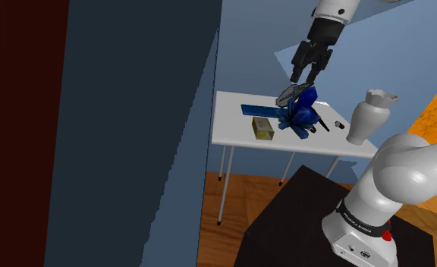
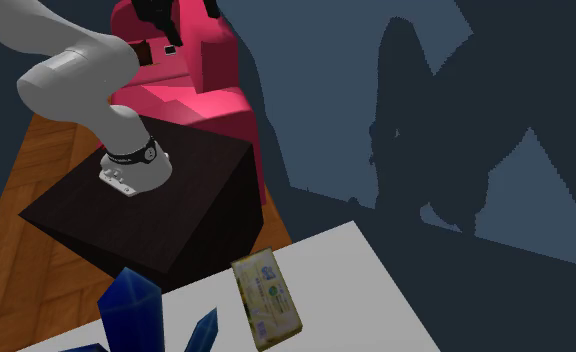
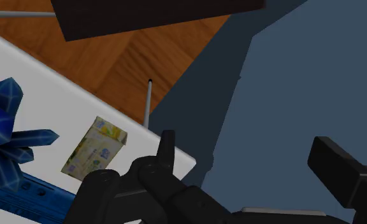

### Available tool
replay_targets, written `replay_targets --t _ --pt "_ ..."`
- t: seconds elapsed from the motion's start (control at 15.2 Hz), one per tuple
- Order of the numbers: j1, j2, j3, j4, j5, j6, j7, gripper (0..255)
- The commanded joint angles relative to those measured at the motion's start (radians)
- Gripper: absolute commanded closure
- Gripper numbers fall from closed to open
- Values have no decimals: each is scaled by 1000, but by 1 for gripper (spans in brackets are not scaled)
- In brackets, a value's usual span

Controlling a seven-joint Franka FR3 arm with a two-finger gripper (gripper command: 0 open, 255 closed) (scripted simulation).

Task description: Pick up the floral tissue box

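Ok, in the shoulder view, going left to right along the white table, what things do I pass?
Yellow patterned tissue box → blue crystal-shaped ornament → small black object → white vase. The flat blue piece behind the box overlaps it sideways, so it is left out.

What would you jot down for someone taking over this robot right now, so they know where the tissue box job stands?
Gripper: open, empty, in the air above the white table.
Tissue box: yellowish, patterned, lying flat on the table beside the blue crystal ornament, untouched.
Done: nothing grasped yet.
Left: move over the box, descend, close on it, lift.
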Motion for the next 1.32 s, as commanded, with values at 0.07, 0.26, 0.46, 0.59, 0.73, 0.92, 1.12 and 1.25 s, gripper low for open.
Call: replay_targets --t 0.07,0.26,0.46,0.59,0.73,0.92,1.12,1.25 --pt "-12 2 15 -31 -2 44 30 0" --pt "-49 20 62 -113 -9 177 122 0" --pt "-89 56 110 -182 -19 311 218 0" --pt "-117 90 142 -219 -30 400 284 0" --pt "-148 132 174 -249 -44 488 354 0" --pt "-203 207 224 -282 -76 618 467 0" --pt "-269 296 278 -300 -125 741 592 0" --pt "-322 362 318 -303 -171 818 686 0"
